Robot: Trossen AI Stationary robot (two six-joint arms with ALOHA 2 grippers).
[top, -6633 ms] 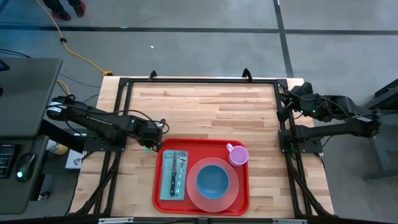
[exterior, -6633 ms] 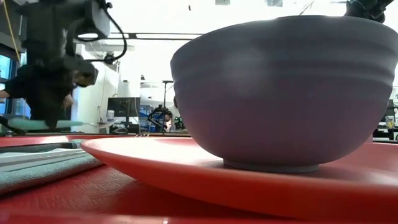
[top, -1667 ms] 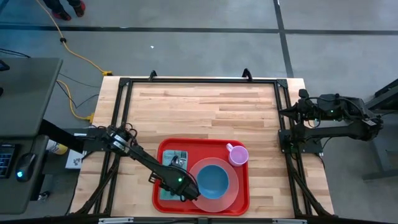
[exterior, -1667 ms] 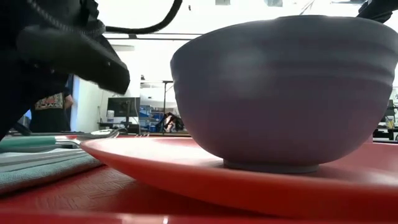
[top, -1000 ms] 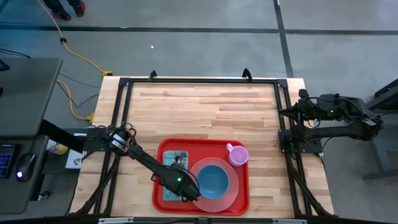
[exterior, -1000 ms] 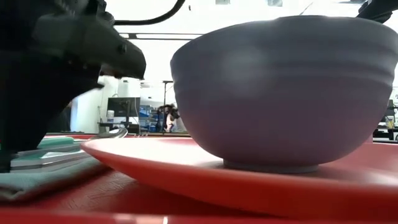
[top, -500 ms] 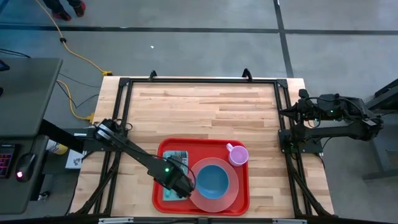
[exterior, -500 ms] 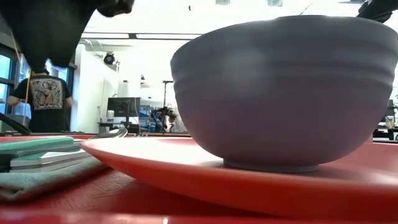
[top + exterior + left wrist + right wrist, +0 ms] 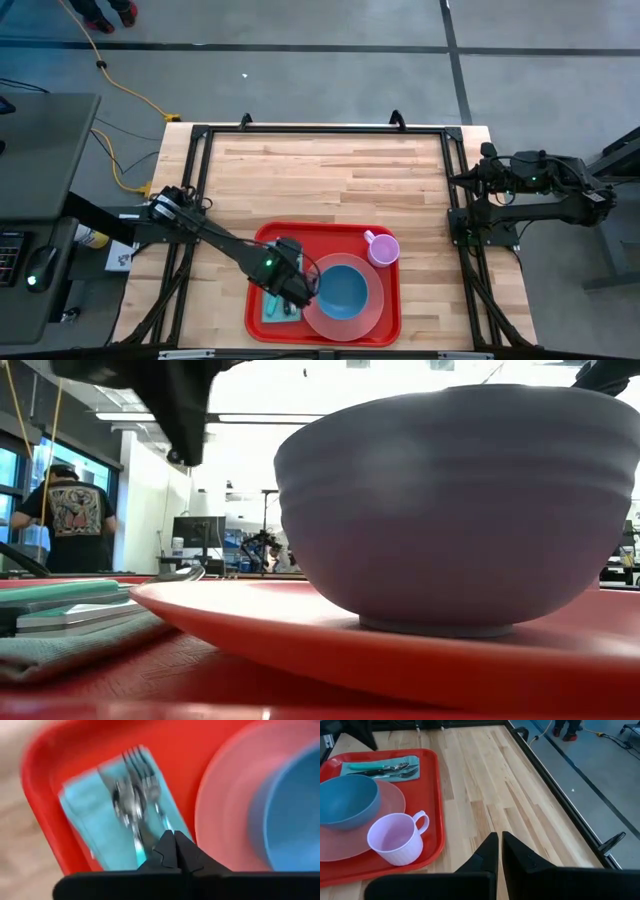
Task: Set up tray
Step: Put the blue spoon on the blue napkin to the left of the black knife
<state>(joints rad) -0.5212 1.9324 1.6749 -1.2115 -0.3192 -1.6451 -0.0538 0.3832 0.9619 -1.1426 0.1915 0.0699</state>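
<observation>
The red tray [image 9: 300, 238] lies at the table's near edge. On its left part a teal napkin [image 9: 95, 815] carries a fork, a spoon and a black-handled knife [image 9: 135, 805]. A pink plate [image 9: 368, 312] with a blue bowl [image 9: 343, 290] fills its middle, and a pink cup [image 9: 381, 247] stands at its far right corner. My left gripper [image 9: 173, 840] hovers shut above the napkin's near end, touching nothing; in the low view it [image 9: 170, 390] hangs high over the tray. My right gripper [image 9: 498, 842] waits shut by the table's right edge.
Bare wooden table [image 9: 330, 175] stretches beyond the tray toward the far edge. A black frame [image 9: 320, 130] borders the table. A person [image 9: 60, 525] stands in the room behind it. The bowl [image 9: 450, 500] blocks most of the low view.
My left gripper has risen from the cutlery on the napkin and drawn back slightly toward the far edge; in the low view it climbs from napkin height to the picture's top. The cutlery stays lying on the napkin.
</observation>
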